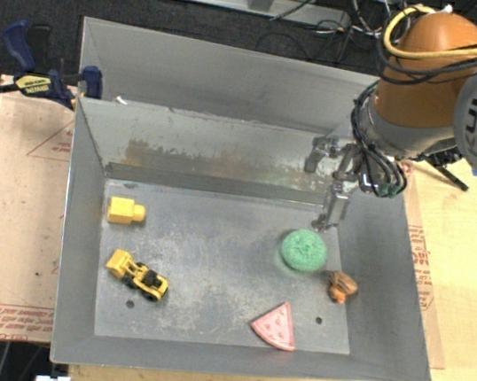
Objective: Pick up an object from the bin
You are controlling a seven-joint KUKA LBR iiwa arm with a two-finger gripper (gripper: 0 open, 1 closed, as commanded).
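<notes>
The grey metal bin (211,252) holds 5 loose things, none of them heaped. The arm (437,73), under its orange cover, comes in over the bin's right rim close to the far right corner. Its gripper (324,225) hangs point-down near the far wall, right of the floor's middle. I cannot tell whether the gripper is open or closed, and it appears to carry nothing.

The largest of the things is a round green disc (303,250) with a rough, spongy look, lying flat on the floor. It is the nearest thing to the gripper, so it is probably the 1 to be picked. From the gripper's tip it lies just toward the bin's near edge and slightly toward the left edge. Height above the floor cannot be read here. Being round, the disc has no long axis, so the wrist needs no particular turn, only a short shift toward the near edge and then a descent.

A pink wedge (276,327), like a slice of melon, lies close to the near edge. A yellow toy digger (137,274) sits toward the near left corner, its length slanting across the floor. A yellow block (126,211) rests by the left wall. Smallest is a brown-orange lump (342,287) just beside the disc, toward the right wall, and it could get nudged.
</notes>
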